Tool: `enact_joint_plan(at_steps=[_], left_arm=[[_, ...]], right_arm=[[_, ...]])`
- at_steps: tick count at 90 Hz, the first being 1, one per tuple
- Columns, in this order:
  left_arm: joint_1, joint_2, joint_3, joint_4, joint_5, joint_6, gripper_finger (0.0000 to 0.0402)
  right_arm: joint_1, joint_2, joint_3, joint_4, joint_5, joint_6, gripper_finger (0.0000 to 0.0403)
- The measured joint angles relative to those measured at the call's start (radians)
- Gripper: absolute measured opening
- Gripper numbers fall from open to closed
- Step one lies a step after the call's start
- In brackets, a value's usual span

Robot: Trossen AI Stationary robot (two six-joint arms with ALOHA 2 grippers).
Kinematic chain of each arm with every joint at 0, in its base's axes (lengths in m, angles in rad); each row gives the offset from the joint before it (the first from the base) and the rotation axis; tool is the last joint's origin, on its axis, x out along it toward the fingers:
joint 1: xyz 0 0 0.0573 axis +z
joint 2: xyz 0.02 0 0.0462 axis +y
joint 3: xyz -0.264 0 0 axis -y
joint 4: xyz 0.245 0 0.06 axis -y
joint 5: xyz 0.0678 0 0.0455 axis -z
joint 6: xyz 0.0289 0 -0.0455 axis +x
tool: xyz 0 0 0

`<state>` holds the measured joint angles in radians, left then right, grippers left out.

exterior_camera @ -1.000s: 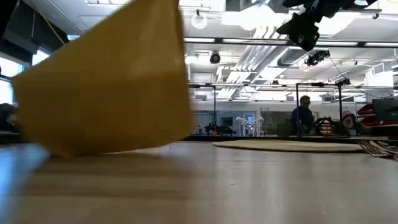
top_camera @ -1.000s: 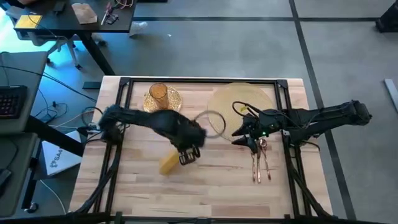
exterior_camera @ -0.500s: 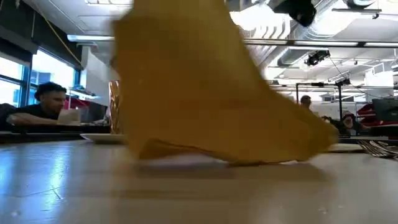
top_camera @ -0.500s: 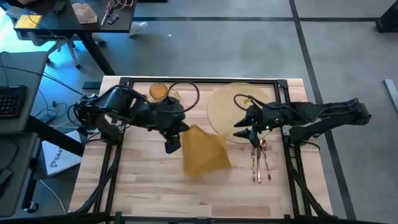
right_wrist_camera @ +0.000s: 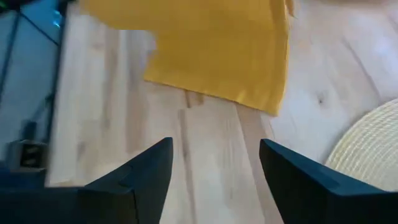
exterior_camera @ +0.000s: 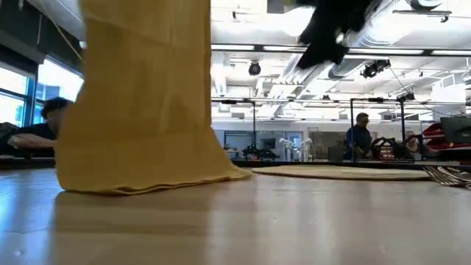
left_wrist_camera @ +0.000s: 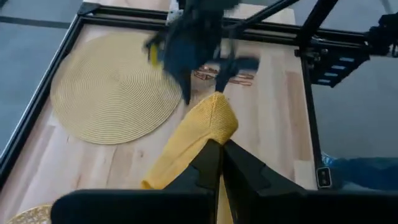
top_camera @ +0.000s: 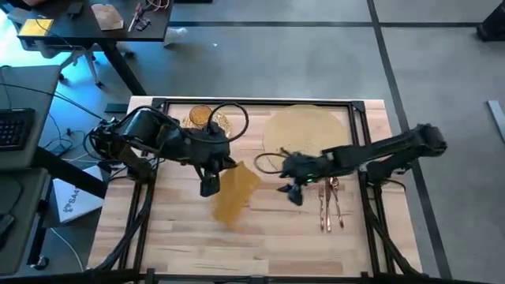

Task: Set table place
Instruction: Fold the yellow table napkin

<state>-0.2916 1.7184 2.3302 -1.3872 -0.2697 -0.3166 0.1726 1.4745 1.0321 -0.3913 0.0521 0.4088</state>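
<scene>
The left pincer [top_camera: 210, 186] reached over the worktop [top_camera: 181, 244] in the high view, clenched on the yellow napkin [top_camera: 233, 194], which hung to the wood beside the woven placemat [top_camera: 312, 126]. The right wrist view alone showed the right pincer [right_wrist_camera: 214, 163] released, spread above bare planks near the napkin's edge.

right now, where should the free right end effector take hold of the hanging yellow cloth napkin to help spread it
Best on a free lower corner of the yellow cloth napkin, coming in low from the right. The left end effector is shut on its top edge, so the cloth hangs down with its hem brushing the light wood table. The open right end effector already faces that hem.
</scene>
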Motion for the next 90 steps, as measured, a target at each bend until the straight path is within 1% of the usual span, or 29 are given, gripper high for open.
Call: enact_joint_plan(at_steps=[13,26,32,46,54,65,69,77,90], left_arm=[[0.000,0.000,0.000,0.000,0.032,-0.020,0.0000],[-0.009,0.000,0.000,0.001,0.035,-0.060,0.0000],[-0.016,0.000,0.000,0.001,0.032,-0.084,0.0000],[-0.034,0.000,-0.004,0.004,0.013,-0.148,0.0000],[-0.038,-0.001,-0.017,0.001,-0.002,-0.184,0.0000],[-0.040,-0.001,-0.047,0.004,-0.002,-0.233,0.0000],[-0.041,-0.001,-0.060,0.006,-0.002,-0.248,0.0000],[-0.047,0.001,-0.077,0.009,-0.002,-0.276,0.0000],[-0.059,0.010,-0.078,0.012,-0.002,-0.311,0.0000]], right_arm=[[-0.058,0.164,0.000,0.111,-0.030,-0.058,0.0258],[-0.117,0.311,0.000,0.277,-0.109,-0.152,0.0254],[-0.142,0.354,0.005,0.316,-0.133,-0.189,0.0248],[-0.188,0.393,0.019,0.330,-0.130,-0.235,0.0235],[-0.202,0.404,0.019,0.362,-0.136,-0.306,0.0232],[-0.217,0.460,0.020,0.429,-0.212,-0.380,0.0231],[-0.221,0.485,0.020,0.450,-0.236,-0.383,0.0230],[-0.226,0.522,0.020,0.491,-0.240,-0.364,0.0223],[-0.228,0.551,0.025,0.498,-0.230,-0.335,0.0185]])
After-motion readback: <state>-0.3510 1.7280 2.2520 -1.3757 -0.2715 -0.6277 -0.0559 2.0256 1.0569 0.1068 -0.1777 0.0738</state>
